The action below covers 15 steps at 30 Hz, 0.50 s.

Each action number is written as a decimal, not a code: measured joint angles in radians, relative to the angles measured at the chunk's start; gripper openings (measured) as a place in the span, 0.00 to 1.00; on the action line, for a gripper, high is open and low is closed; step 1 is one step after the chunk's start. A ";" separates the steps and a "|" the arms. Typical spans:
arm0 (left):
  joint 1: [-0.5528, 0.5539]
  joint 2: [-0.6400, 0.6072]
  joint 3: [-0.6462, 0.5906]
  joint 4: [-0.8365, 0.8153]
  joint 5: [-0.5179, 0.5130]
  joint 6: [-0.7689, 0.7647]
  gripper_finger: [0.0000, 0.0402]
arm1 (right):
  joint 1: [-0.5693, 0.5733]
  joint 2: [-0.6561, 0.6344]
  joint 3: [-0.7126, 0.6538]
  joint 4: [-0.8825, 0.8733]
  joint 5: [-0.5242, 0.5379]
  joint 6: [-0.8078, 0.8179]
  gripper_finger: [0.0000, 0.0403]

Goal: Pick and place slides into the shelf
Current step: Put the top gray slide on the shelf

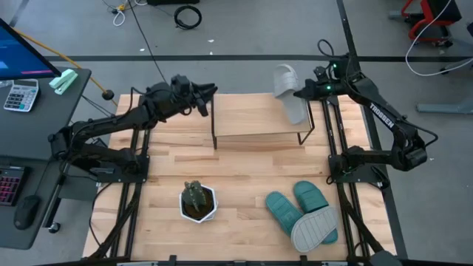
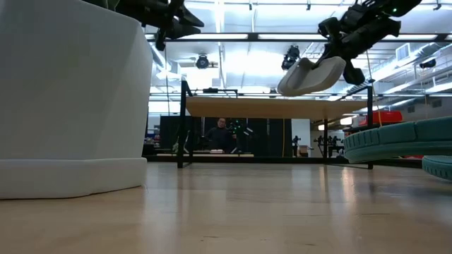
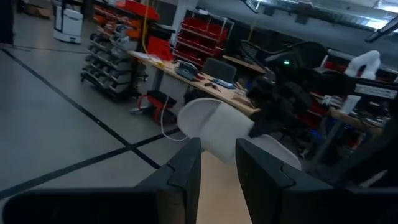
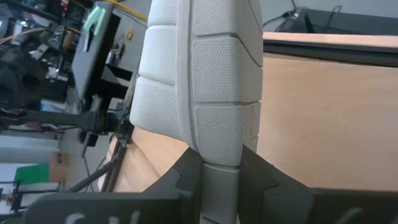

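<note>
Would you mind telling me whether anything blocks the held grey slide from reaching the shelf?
Nothing visible does. The right end effector holds the grey slide in the air by the shelf top's right end; the left end effector hovers at its left end.

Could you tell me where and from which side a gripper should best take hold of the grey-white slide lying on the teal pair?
Probably by its outer side edge. The grey-white slide lies sole-up across the teal slides, so its strap is hidden underneath. Its rim overhangs near the table's front-right corner; coming from above, the right gripper, once free, could pinch that raised edge.
</note>
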 joint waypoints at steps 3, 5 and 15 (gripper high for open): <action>0.027 0.000 0.000 0.002 -0.001 0.008 0.26 | 0.020 0.000 0.000 -0.001 0.034 0.020 0.15; 0.042 0.000 0.000 0.002 -0.001 0.038 0.26 | 0.032 0.000 0.000 -0.008 0.067 0.030 0.15; 0.105 0.000 0.000 0.002 0.057 0.063 0.26 | 0.123 0.000 -0.001 -0.035 0.199 0.174 0.15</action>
